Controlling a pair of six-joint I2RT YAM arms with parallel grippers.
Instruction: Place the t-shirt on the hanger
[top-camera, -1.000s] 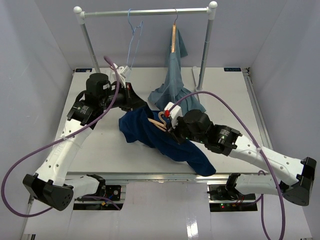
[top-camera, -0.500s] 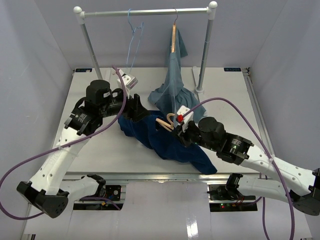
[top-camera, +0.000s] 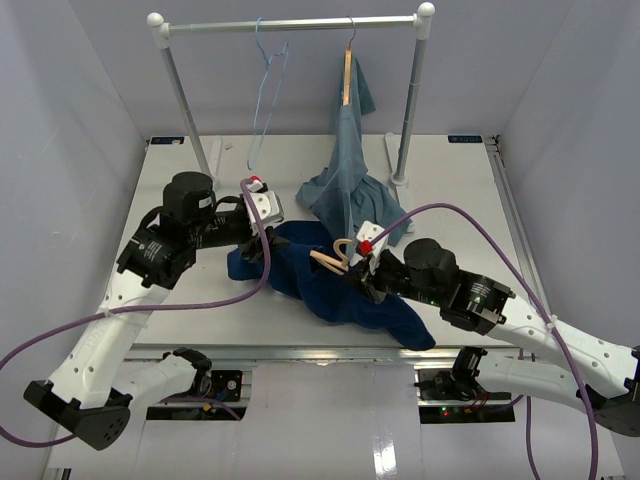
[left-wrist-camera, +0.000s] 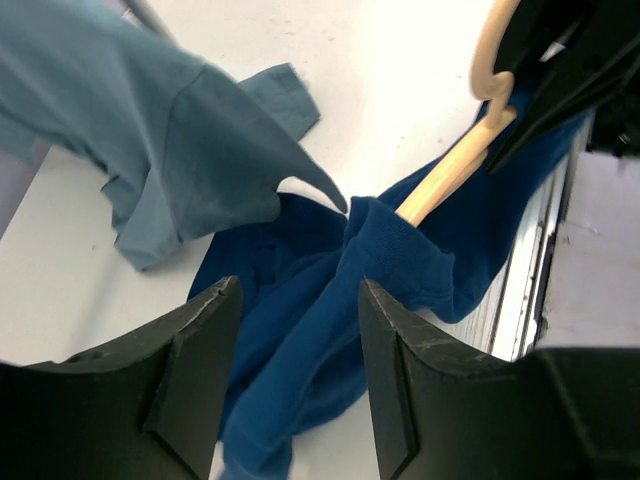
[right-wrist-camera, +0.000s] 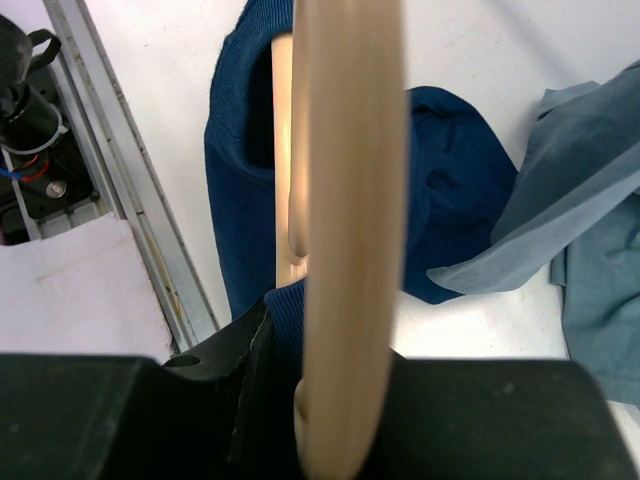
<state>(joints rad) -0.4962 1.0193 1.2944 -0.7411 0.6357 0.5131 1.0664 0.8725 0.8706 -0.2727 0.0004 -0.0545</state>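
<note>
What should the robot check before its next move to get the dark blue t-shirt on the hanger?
1. Right gripper clamped on the hanger: ok.
2. Left gripper open over the t-shirt: ok.
3. One hanger arm inside the t-shirt: ok.
4. T-shirt fully on the hanger: not ok, it lies bunched on the table.
5. Grey-blue shirt clear of the t-shirt: cannot tell.

Wht table (top-camera: 450, 180), gry walls (top-camera: 60, 90), rack (top-camera: 300, 24).

Both arms reach inward; left gripper (left-wrist-camera: 298, 292) jaws spread apart, right gripper (top-camera: 352, 272) jaws clamped.
</note>
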